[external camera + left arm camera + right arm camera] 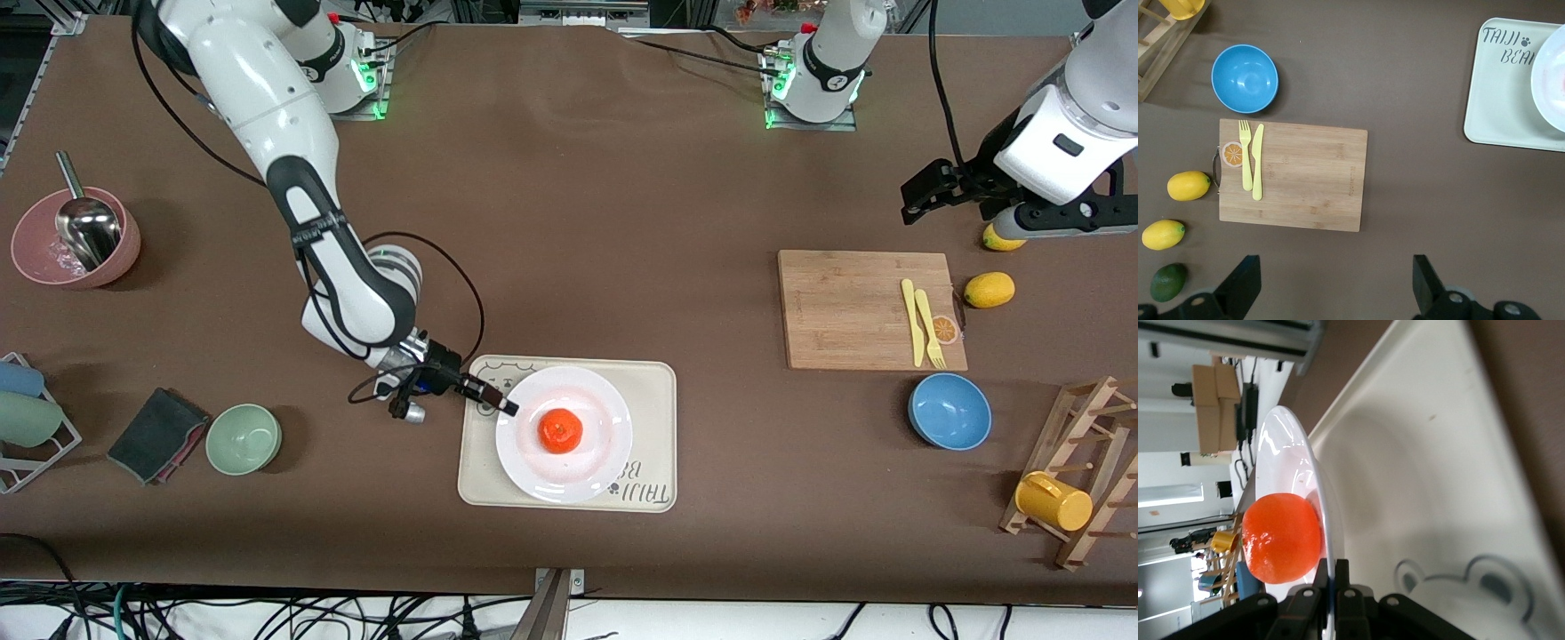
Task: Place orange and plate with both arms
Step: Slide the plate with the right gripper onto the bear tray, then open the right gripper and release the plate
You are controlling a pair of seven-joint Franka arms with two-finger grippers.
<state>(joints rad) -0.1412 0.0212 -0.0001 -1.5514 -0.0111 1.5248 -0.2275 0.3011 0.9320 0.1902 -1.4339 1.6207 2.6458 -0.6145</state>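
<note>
We find the orange (560,431) sitting at the middle of the plate (594,471), and the plate held just above the cream bear-print tray (653,396), which lies on the brown table (622,196) toward the edge nearest the front camera. The right gripper (508,408) is low at the plate's rim on the side toward the right arm's end; in the right wrist view its fingers (1330,577) are pinched together on that rim, with the orange (1281,537) just beside them. The left gripper (916,203) hangs over the table near the left arm's end, close to the lemons (989,289), fingers (1243,283) spread wide and holding nothing. Below it we note a bamboo cutting board (1295,175) carrying a yellow fork (1245,155) and knife (1258,162), with a blue bowl (1245,78) nearer the front camera.
</note>
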